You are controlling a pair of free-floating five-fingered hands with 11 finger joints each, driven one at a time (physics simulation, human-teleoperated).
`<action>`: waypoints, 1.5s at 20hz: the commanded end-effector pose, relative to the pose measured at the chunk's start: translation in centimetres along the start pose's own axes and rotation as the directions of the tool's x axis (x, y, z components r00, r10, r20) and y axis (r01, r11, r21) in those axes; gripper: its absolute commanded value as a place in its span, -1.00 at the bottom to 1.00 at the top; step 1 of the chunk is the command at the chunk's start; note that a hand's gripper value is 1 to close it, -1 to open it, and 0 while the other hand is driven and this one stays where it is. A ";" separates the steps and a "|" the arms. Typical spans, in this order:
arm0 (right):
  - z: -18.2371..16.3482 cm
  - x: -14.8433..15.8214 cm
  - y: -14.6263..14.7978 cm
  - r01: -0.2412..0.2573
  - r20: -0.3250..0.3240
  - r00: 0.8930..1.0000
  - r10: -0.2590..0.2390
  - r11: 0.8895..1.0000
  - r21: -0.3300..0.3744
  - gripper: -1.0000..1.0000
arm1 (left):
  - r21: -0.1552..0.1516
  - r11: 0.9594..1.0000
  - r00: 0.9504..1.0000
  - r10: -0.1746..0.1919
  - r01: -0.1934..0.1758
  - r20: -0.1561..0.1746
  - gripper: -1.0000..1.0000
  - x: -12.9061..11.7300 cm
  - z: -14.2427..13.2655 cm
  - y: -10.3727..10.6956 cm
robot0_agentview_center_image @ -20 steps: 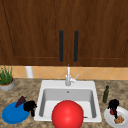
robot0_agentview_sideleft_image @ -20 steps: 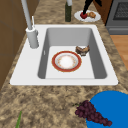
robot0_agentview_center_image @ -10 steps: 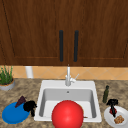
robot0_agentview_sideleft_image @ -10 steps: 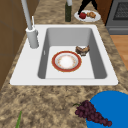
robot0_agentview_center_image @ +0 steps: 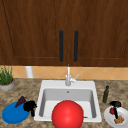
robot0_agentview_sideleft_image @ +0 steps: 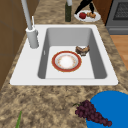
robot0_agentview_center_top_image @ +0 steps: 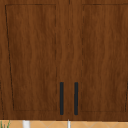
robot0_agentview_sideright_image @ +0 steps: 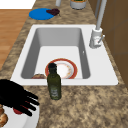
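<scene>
My right hand [robot0_agentview_center_image: 115, 104] hovers over a white plate [robot0_agentview_center_image: 107, 116] on the counter right of the sink. Its fingers are straight and spread just above a red apple [robot0_agentview_sideright_image: 17, 110], as the right side view shows the hand [robot0_agentview_sideright_image: 12, 93]. In the left side view the same hand [robot0_agentview_sideleft_image: 85, 3] reaches down toward the apple [robot0_agentview_sideleft_image: 82, 15] and some brown food [robot0_agentview_sideleft_image: 91, 14]. My left hand [robot0_agentview_center_image: 30, 106] hangs at the right edge of a blue plate [robot0_agentview_center_image: 12, 115], beside a bunch of grapes [robot0_agentview_center_image: 21, 100].
In the white sink [robot0_agentview_center_image: 50, 83] are a red-rimmed bowl [robot0_agentview_sideleft_image: 66, 61] and a small brown item [robot0_agentview_sideleft_image: 82, 49]. The faucet [robot0_agentview_center_image: 68, 77] stands behind it. A dark bottle [robot0_agentview_center_image: 106, 94] stands near the white plate. A potted plant [robot0_agentview_center_image: 6, 80] is at the far left, and a stove [robot0_agentview_sideleft_image: 118, 15] lies beyond the plate.
The right hand has shifted slightly above the white plate, and more of the food shows in the left side view. The left hand has not moved.
</scene>
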 end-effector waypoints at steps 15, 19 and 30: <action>-5.4 0.6 -0.8 0.052 -0.069 0.997 -0.039 0.980 0.191 -1.00 | 0.000 1.000 1.000 0.000 0.000 0.000 0.00 0.0 0.0 0.0; -3.2 1.1 -3.1 0.028 -0.050 0.999 -0.017 0.975 0.219 -1.00 | 0.000 1.000 1.000 0.000 0.000 0.000 0.00 0.0 0.0 0.0; -3.9 1.3 -3.0 0.108 -0.172 0.982 -0.078 0.979 0.172 -1.00 | 0.000 1.000 1.000 0.000 0.000 0.000 0.00 0.0 0.0 0.0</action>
